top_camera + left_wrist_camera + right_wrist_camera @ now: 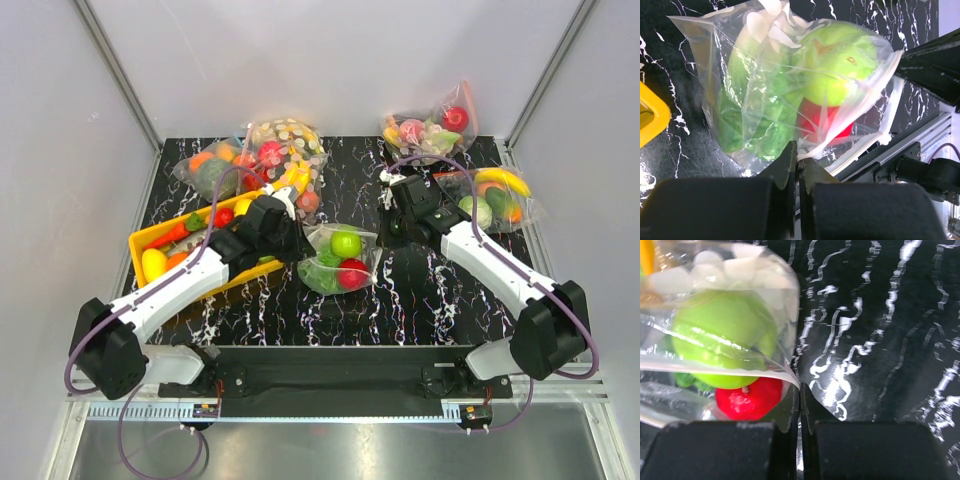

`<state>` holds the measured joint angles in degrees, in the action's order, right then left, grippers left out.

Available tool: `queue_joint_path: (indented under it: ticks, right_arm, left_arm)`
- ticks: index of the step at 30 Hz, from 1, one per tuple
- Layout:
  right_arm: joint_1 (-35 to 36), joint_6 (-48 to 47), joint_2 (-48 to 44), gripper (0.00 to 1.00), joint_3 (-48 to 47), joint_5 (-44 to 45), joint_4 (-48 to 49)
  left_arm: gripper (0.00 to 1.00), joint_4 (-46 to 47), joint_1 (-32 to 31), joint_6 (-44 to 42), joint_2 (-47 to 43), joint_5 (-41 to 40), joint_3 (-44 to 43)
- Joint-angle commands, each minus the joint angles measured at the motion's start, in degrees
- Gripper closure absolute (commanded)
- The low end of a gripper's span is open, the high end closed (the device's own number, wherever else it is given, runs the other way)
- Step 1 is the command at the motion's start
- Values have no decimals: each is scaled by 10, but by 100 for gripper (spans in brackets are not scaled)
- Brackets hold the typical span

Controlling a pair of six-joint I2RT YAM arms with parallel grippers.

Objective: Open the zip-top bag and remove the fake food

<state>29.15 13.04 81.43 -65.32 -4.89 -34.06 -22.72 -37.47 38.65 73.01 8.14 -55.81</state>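
The zip-top bag (340,260) lies at the middle of the table, clear with white dots. Inside it are a green apple (346,243), a red round fruit (352,273) and a leafy lettuce (320,278). My left gripper (297,243) is at the bag's left edge. In the left wrist view it (799,156) is shut on the bag's white zip strip, with the apple (840,60), red fruit (825,120) and lettuce (750,120) just beyond. My right gripper (386,232) is at the bag's right edge. In the right wrist view it (800,387) is shut on the strip's corner, beside the apple (720,340) and red fruit (750,397).
A yellow tray (140,240) of loose fake food stands at the left, under my left arm. A dotted bag with bananas (285,150) and a plain bag (210,170) lie at the back left. Two more filled bags lie at the back right (430,125) and right (495,195).
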Motion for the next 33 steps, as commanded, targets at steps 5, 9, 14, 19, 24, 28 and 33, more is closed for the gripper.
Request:
queue_joint_path:
  ticks: [5, 9, 14, 19, 24, 28, 33]
  right_arm:
    - [1, 13, -20, 87, -32, 71, -9]
    - [1, -10, -35, 53, -52, 51, -16]
    - [2, -37, -55, 46, -92, 19, -54]
    - [9, -28, -72, 44, -100, -49, -54]
    - [39, 22, -65, 43, -82, -98, -29]
    - [65, 51, -46, 42, -57, -114, -5]
    - [71, 75, -25, 42, -18, -115, 26]
  left_arm:
    - [100, 40, 0, -32, 63, 22, -61]
    - [100, 40, 0, -46, 96, 38, -101]
    - [100, 42, -1, -59, 130, 64, -132]
    - [100, 57, -1, -53, 137, 79, -130]
    - [100, 54, 0, -55, 147, 86, -138]
    - [100, 54, 0, -53, 154, 92, -144]
    - [100, 53, -1, -52, 158, 90, -150]
